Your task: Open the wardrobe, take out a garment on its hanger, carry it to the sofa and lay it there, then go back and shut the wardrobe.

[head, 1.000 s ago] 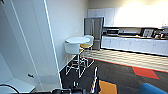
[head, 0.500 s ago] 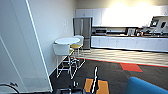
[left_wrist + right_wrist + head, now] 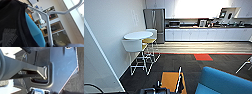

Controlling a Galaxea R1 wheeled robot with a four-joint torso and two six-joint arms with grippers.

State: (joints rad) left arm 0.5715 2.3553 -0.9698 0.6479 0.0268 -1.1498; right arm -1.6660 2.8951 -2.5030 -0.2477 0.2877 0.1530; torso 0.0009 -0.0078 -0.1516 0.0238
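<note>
In the left wrist view the black garment (image 3: 11, 25), with a grey print on it, hangs from the white hanger (image 3: 48, 25), close to the camera. My left gripper (image 3: 50, 45) is shut on the hanger's stem at its lower end. Behind the garment shows the bright blue sofa (image 3: 33, 31). The head view has that sofa (image 3: 226, 82) low at the right, just ahead of me. My right arm's dark plate (image 3: 60, 65) hangs over dark carpet.
A tall white panel (image 3: 99, 70) slants close at my left. A round white high table (image 3: 137, 35) with stools (image 3: 134, 46) stands by the left wall. Beyond are a steel fridge (image 3: 154, 21) and a long kitchen counter (image 3: 204, 33). An orange floor tile (image 3: 170, 81) lies ahead.
The camera has turned right: the table and stools have slid leftward in the picture, and the blue sofa has grown larger at the lower right.
</note>
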